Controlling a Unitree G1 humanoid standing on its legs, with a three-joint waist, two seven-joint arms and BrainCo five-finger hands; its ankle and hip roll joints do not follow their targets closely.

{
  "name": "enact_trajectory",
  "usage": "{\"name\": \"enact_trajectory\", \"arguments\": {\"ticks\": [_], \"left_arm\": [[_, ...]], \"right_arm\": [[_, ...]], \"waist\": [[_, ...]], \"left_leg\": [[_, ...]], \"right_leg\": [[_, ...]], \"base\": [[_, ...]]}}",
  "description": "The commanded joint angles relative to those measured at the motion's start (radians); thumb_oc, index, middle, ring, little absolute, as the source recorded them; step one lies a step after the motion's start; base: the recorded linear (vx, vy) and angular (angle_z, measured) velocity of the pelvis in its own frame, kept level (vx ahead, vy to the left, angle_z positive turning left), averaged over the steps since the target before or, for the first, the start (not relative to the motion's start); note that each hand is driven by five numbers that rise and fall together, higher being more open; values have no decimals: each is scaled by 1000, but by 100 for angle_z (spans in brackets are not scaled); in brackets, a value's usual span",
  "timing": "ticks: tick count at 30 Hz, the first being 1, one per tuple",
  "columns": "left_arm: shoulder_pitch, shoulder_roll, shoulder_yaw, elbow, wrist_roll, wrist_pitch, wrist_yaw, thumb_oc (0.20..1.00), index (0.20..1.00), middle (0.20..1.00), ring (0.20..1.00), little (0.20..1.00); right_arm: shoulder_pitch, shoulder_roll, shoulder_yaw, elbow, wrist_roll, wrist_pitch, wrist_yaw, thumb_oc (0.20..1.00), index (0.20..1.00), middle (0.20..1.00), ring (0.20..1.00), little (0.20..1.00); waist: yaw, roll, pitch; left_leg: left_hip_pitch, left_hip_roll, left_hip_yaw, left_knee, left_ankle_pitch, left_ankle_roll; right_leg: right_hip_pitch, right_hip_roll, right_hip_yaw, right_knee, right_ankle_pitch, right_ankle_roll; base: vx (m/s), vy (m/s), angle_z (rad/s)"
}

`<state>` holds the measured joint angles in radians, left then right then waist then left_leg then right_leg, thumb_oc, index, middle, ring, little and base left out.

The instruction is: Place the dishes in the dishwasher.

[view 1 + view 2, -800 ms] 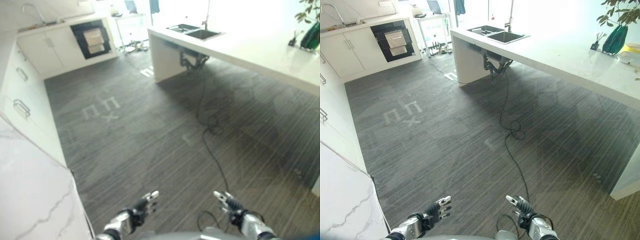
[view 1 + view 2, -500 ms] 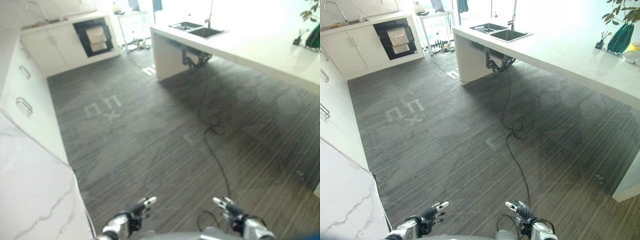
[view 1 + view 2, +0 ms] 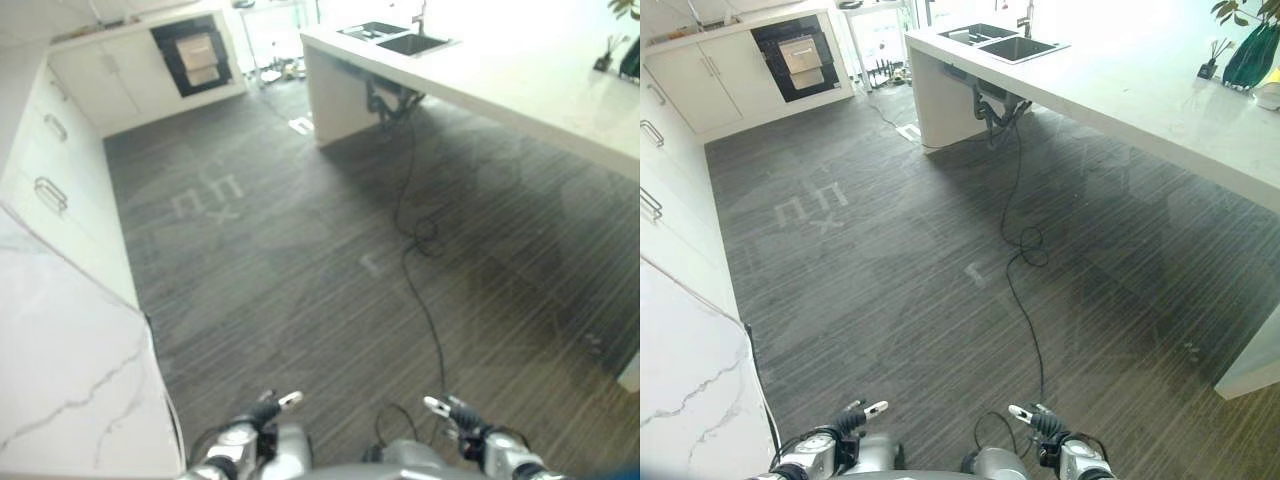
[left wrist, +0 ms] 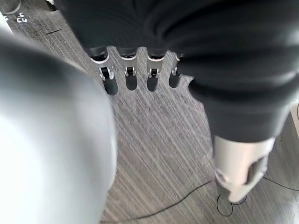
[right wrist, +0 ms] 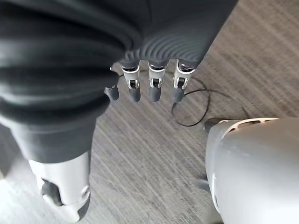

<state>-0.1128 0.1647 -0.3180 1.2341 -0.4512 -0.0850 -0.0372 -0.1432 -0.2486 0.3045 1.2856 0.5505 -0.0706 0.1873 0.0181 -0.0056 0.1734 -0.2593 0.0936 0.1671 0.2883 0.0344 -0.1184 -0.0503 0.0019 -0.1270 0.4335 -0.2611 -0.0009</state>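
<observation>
A black built-in appliance (image 3: 793,56) with a pale front panel sits in the white cabinets across the room. My left hand (image 3: 263,412) hangs low over the floor near me, and its fingers (image 4: 126,77) are straight and hold nothing. My right hand (image 3: 461,418) hangs level with it a short way to the right. Its fingers (image 5: 150,87) are also straight and empty. Both hands are far from the appliance.
A long white island counter (image 3: 1120,100) with a sink (image 3: 1005,44) runs along the right, with a green vase (image 3: 1252,55) on top. A marble worktop (image 3: 680,400) and drawer fronts (image 3: 665,190) line the left. A black cable (image 3: 1025,290) trails over the grey floor.
The camera has shifted, so the room has slid in the picture. Both hands have sunk a little toward the lower edge and stayed open.
</observation>
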Motion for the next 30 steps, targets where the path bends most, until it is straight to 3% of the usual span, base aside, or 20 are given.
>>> {"name": "enact_trajectory", "arguments": {"ticks": [1,3,4,7,8,9,10,11,13,15,16,18,20,22,24,25,26,27,28,30], "left_arm": [[4,-6,14,30,-26,-8,-11,1000,1000,1000,1000,1000],[23,-7,34,41,-27,-21,-26,1000,1000,1000,1000,1000],[29,-6,43,44,-26,-24,-29,1000,1000,1000,1000,1000],[40,-1,67,61,-18,-19,-48,1000,1000,1000,1000,1000],[37,13,56,59,10,-11,-71,1000,1000,1000,1000,1000],[36,15,49,56,13,-7,-73,1000,1000,1000,1000,1000],[30,16,35,54,16,-2,-79,1000,1000,1000,1000,1000],[13,20,6,57,3,0,-93,1000,1000,1000,1000,1000],[0,30,-14,52,-3,7,-98,1000,1000,1000,1000,1000],[-8,34,-22,46,-9,11,-81,1000,1000,1000,1000,1000],[-20,42,-26,39,-23,13,-94,1000,1000,1000,1000,1000],[-52,52,-42,17,-13,29,-112,1000,1000,1000,1000,1000],[-66,45,-58,14,-28,29,-108,1000,1000,1000,1000,1000],[-50,34,-58,23,-7,13,-101,1000,1000,1000,1000,1000],[-41,26,-54,30,-4,14,-93,1000,1000,1000,1000,1000],[-37,23,-46,35,7,9,-97,1000,1000,1000,1000,1000],[-35,20,-44,35,2,7,-93,1000,1000,1000,1000,1000],[-36,19,-38,36,5,1,-101,1000,1000,1000,1000,1000],[-35,15,-28,32,-2,-10,-103,1000,1000,1000,1000,1000],[-41,13,-27,16,-14,1,-102,1000,1000,1000,1000,1000]], "right_arm": [[33,-14,-24,-3,14,-18,-1,1000,1000,1000,1000,1000],[40,-20,-38,5,16,-30,9,1000,1000,1000,1000,1000],[39,-18,-43,5,9,-32,12,1000,1000,1000,1000,1000],[37,-2,-58,20,15,-21,8,1000,1000,1000,1000,1000],[46,2,-69,21,25,-22,8,1000,1000,1000,1000,1000],[46,3,-71,20,19,-21,7,1000,1000,1000,1000,1000],[45,6,-74,17,13,-19,0,1000,1000,1000,1000,1000],[45,12,-79,13,13,-26,-9,1000,1000,1000,1000,1000],[44,18,-79,0,25,-18,-24,1000,1000,1000,1000,1000],[40,22,-79,-2,36,-16,-27,1000,1000,1000,1000,1000],[38,24,-68,1,38,-32,-22,1000,1000,1000,1000,1000],[60,11,-58,-14,65,-53,-12,1000,1000,1000,1000,1000],[78,1,-78,-9,50,-69,7,1000,1000,1000,1000,1000],[78,4,-86,-4,58,-66,4,1000,1000,1000,1000,1000],[77,4,-77,0,64,-61,-5,1000,1000,1000,1000,1000],[74,-1,-72,-4,46,-57,-8,1000,1000,1000,1000,1000],[71,-6,-64,-11,26,-49,-13,1000,1000,1000,1000,1000],[66,-10,-57,-11,21,-48,-12,1000,1000,1000,1000,1000],[55,-25,-52,-17,2,-38,-11,1000,1000,1000,1000,1000],[54,-35,-55,-30,-4,-28,-18,1000,1000,1000,1000,1000]], "waist": [[7,35,-27],[4,31,-29],[5,37,-30],[18,25,-51],[19,14,-67],[13,13,-72],[-5,18,-78],[-22,23,-84],[-31,27,-86],[-41,40,-86],[-69,46,-74],[-129,26,-58],[-165,-8,-49],[-161,-18,-63],[-163,-16,-78],[-164,-13,-86],[-154,-20,-90],[-144,-32,-89],[-127,-43,-78],[-105,-52,-64]], "left_leg": [[-94,26,7,12,110,55],[-104,42,27,12,80,41],[-99,62,64,12,59,61],[-61,15,45,12,-14,106],[-27,-31,33,12,-59,141],[-14,-41,31,12,-72,153],[12,-57,19,12,-97,174],[39,-81,13,12,-125,205],[64,-102,13,12,-147,226],[91,-106,8,12,-172,239],[132,-117,-17,12,-186,239],[219,-155,-88,12,-245,228],[287,-191,-126,12,-319,224],[340,-193,-136,12,-350,211],[377,-176,-134,12,-335,198],[416,-153,-108,12,-258,174],[455,-135,-79,12,-131,143],[441,-117,-63,87,-28,118],[331,-92,-53,326,21,98],[194,-78,-49,449,45,104]], "right_leg": [[93,49,20,-133,55,-15],[130,29,6,-133,21,-7],[139,27,-7,-133,23,-5],[210,11,14,-133,-9,10],[260,5,9,-133,19,26],[268,1,5,-133,64,40],[284,1,3,-133,157,63],[227,-22,-3,64,257,106],[167,-22,0,234,348,147],[73,-34,-23,350,367,143],[-44,4,-31,308,325,120],[-155,-15,-36,-66,367,112],[-285,-93,11,-133,405,146],[-270,-94,13,-133,358,126],[-230,-65,33,-133,325,95],[-195,-43,45,-133,289,63],[-161,-35,53,-133,260,44],[-137,-37,64,-133,243,29],[-90,-34,70,-133,217,-2],[-46,-34,73,-133,192,-23]], "base": [[442,255,9],[408,231,-5],[383,241,-29],[558,338,-20],[481,296,-22],[506,349,-19],[393,357,-19],[364,335,-5],[308,272,24],[335,196,38],[510,25,16],[597,-134,70],[586,-198,195],[553,-220,130],[474,-207,-26],[506,-226,-60],[496,-255,-68],[461,-280,-10],[393,-245,-18],[270,-121,-33]]}}
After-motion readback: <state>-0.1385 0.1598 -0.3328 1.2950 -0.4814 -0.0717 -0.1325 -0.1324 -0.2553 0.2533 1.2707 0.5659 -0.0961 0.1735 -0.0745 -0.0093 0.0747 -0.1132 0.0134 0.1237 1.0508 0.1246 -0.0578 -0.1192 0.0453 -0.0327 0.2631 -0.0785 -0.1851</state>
